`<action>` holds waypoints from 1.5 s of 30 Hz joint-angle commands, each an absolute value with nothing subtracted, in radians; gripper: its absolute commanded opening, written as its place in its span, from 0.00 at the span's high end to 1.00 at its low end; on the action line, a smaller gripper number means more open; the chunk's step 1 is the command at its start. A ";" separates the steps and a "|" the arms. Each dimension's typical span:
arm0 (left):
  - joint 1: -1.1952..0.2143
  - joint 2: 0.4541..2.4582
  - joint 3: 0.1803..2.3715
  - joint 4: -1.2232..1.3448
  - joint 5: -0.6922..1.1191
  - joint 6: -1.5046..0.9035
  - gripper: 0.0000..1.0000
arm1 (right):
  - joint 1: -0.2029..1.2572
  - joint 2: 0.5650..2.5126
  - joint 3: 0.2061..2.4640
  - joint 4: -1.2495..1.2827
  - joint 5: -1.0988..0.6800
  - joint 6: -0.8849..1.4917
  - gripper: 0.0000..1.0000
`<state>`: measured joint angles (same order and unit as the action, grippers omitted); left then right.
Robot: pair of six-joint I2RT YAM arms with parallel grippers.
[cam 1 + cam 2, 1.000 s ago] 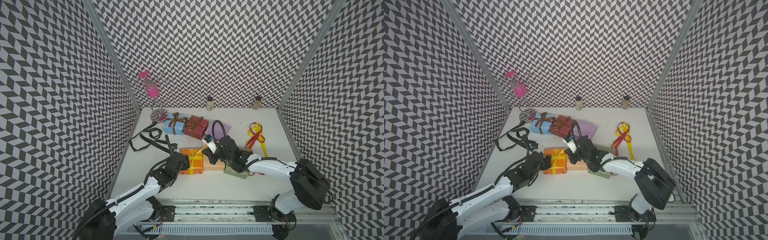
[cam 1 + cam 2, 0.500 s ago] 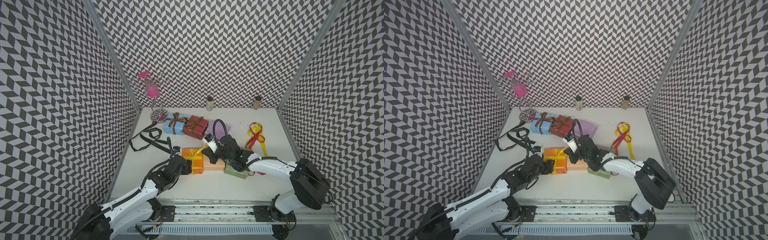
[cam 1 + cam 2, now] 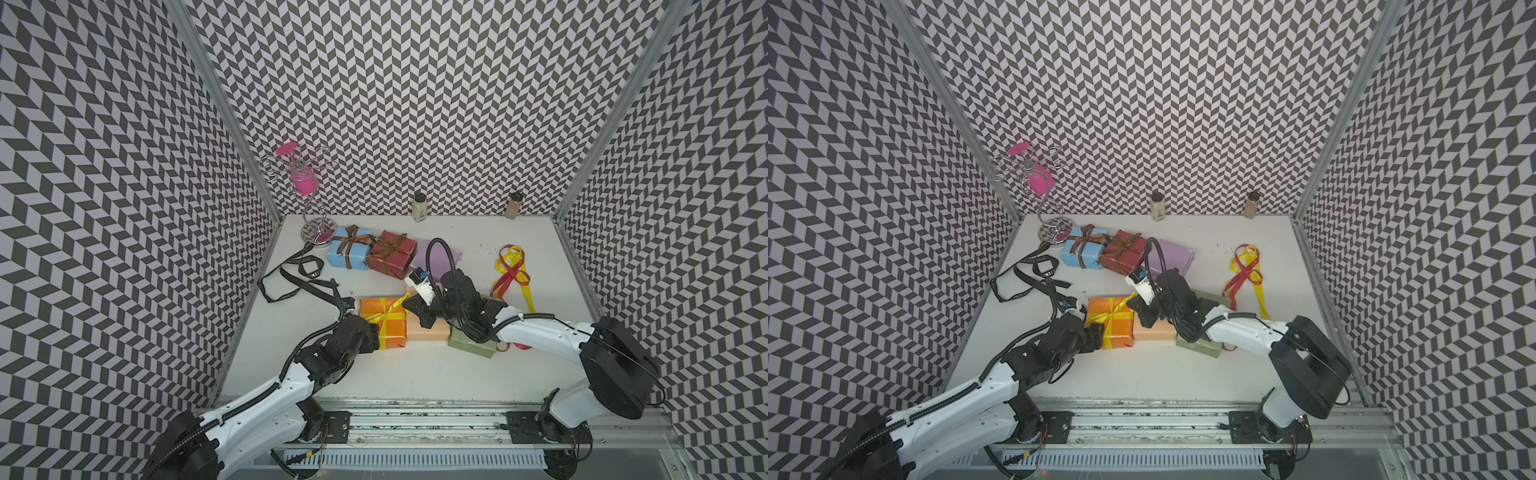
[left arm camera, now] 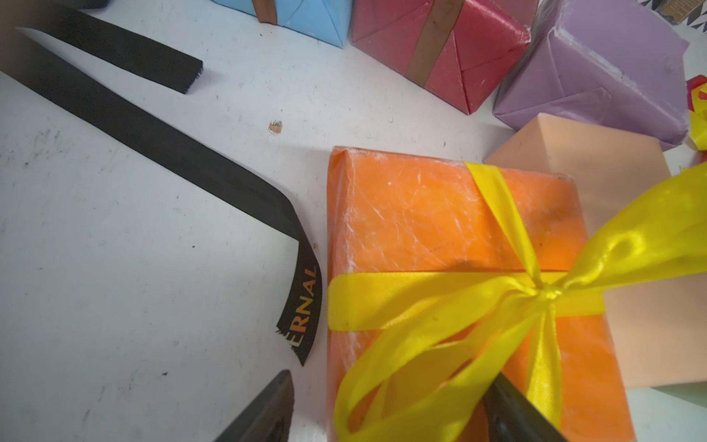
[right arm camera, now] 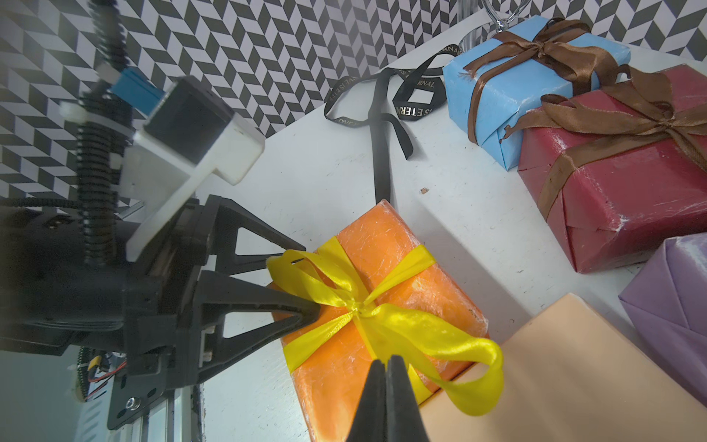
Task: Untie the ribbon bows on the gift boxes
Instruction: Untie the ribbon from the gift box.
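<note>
The yellow bow (image 5: 357,306) sits on the orange box (image 5: 382,245) on the surface (image 5: 325,172). It looks like soft, slippery satin, best pulled by a loose tail, not the knot. The left claw (image 5: 310,279) gapes astride one loop; the right claw (image 5: 386,367) is pressed together, possibly nipping a tail.

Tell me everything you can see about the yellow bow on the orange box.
The bow is shiny yellow satin-like ribbon, crossed over the orange box and knotted on its top, still tied. Its loops lie toward the open left pincer, whose fingers flank one loop. A strand curls over the peach box to the shut right pincer, which seems to pinch it.
</note>
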<state>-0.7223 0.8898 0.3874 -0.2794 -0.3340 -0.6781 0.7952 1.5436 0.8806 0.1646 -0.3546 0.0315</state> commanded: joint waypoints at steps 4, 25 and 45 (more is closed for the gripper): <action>-0.727 0.962 0.375 -0.300 -0.393 -0.713 0.24 | 0.788 1.530 0.897 0.201 -0.372 0.032 1.00; -0.727 0.956 0.356 -0.281 -0.379 -0.712 0.24 | 0.660 1.260 0.966 0.053 -0.408 0.078 1.00; -0.727 0.945 0.353 -0.270 -0.364 -0.706 0.23 | 0.523 1.164 1.008 -0.017 -0.389 0.099 1.00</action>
